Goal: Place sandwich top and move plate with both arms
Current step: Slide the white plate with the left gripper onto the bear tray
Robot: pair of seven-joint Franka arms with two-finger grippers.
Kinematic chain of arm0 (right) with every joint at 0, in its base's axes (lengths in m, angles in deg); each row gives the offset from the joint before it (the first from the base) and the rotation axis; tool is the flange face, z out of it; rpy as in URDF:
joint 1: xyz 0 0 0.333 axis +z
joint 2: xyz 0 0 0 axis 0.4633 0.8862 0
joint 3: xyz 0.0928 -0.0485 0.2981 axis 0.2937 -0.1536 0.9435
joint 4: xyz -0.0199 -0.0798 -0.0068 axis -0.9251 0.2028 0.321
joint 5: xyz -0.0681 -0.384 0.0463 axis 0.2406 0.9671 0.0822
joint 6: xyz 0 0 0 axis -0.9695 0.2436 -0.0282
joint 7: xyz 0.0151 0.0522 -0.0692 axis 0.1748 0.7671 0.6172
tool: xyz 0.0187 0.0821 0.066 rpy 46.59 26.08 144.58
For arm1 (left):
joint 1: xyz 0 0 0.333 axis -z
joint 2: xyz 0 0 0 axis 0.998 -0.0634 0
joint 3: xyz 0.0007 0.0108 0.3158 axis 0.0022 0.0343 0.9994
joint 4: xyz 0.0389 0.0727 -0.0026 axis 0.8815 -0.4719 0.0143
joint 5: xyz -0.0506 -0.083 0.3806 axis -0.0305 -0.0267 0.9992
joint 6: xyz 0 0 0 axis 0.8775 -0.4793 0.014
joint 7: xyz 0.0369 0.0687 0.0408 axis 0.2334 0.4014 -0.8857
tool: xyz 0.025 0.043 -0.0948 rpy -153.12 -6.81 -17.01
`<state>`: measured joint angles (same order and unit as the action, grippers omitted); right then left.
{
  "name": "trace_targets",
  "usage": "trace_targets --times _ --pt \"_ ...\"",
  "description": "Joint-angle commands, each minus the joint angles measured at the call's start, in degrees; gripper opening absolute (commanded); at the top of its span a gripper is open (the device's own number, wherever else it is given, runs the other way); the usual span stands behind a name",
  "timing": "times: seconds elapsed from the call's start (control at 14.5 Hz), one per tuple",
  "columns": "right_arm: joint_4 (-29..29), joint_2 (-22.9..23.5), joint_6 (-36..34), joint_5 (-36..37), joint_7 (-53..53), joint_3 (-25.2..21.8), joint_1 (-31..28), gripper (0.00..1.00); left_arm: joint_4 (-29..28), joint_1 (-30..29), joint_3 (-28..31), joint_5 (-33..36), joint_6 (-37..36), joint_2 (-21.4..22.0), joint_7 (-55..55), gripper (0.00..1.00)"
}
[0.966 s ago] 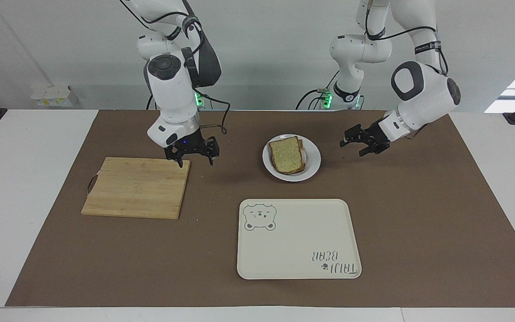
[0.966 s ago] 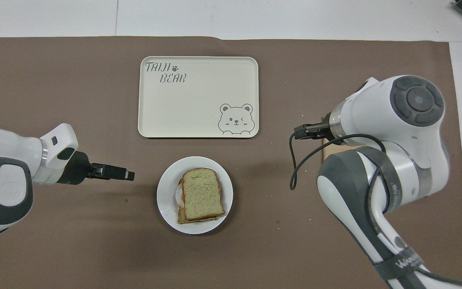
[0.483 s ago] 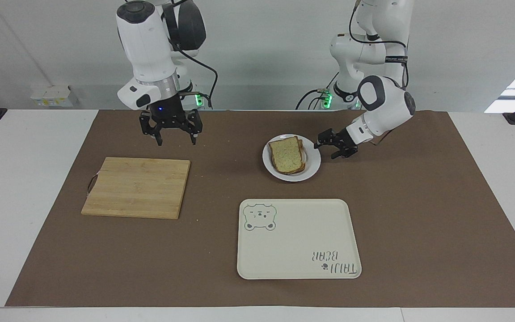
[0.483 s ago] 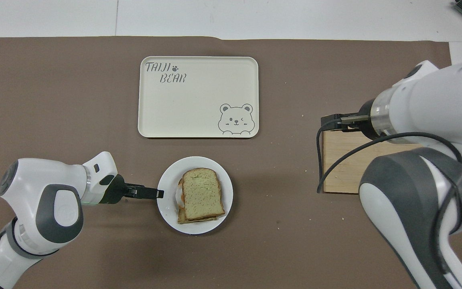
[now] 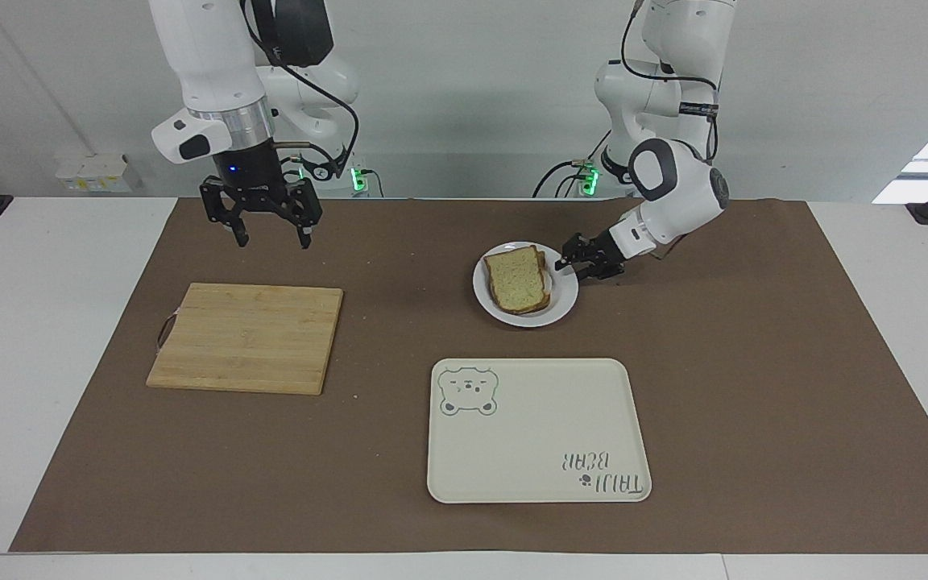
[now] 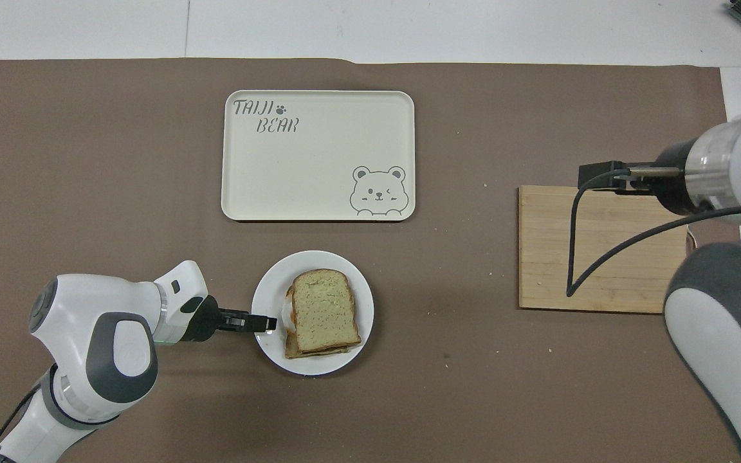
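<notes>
The sandwich top (image 5: 516, 278) lies on the stacked sandwich on the plate (image 5: 565, 302), with a lower slice showing under it. In the overhead view the sandwich top (image 6: 323, 310) covers most of the filling, and a bit of egg white peeks out on the left arm's side of the plate (image 6: 267, 289). My left gripper (image 5: 570, 264) is low at the plate's rim on the left arm's side; it also shows in the overhead view (image 6: 269, 321). My right gripper (image 5: 269, 232) is open and empty, raised over the mat beside the cutting board.
A wooden cutting board (image 5: 246, 338) lies toward the right arm's end of the table. A cream tray with a bear drawing (image 5: 536, 435) lies farther from the robots than the plate. A brown mat (image 5: 754, 362) covers the table.
My left gripper has come in low to the plate's rim. My right gripper has risen and drawn away from the cutting board's corner toward its own end.
</notes>
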<state>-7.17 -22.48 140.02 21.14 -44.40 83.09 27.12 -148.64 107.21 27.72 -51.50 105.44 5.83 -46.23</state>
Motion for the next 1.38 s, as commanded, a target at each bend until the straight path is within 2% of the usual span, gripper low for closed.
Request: trace_targets --times 0.0,0.28,0.41,0.48,0.55,0.9,1.17,1.31 --pt "1.0 -2.23 -3.58 0.94 0.2 0.5 -2.94 1.0 -1.93 1.48 0.78 -2.24 1.98 0.88 2.25 0.58" --pt "1.09 -4.61 -7.09 0.86 -0.84 -1.42 -6.11 1.0 -2.28 3.5 0.78 -2.94 4.17 -1.75 3.74 0.46" --pt "1.09 -5.75 -8.68 0.86 -3.21 -3.7 -6.11 1.0 -2.37 3.41 0.78 -4.87 3.74 -1.93 6.11 0.34" --pt "1.09 -5.93 -9.65 0.86 -4.18 -4.85 -6.11 1.0 -2.37 3.41 0.86 -4.88 3.74 -1.93 6.21 0.24" --pt "1.09 -6.1 -10.53 0.86 -4.89 -5.81 -6.02 1.0 -2.29 3.15 0.78 -4.88 3.74 -1.93 6.21 0.01" --pt "0.21 -8.21 -14.92 1.12 -5.16 -6.61 -6.55 1.0 -1.32 1.66 0.95 -7.42 1.11 -2.1 5.94 0.0" --pt "-1.99 -8.92 -16.51 1.03 -7.62 -5.92 -5.85 1.0 1.31 -3.52 0.95 -9.53 -6.0 -2.9 5.94 0.0" --pt "-1.99 -8.92 -18.96 0.86 -7.53 -5.65 -3.06 1.0 3.24 -6.68 0.95 -11.03 -10.13 -3.77 6.21 0.0"
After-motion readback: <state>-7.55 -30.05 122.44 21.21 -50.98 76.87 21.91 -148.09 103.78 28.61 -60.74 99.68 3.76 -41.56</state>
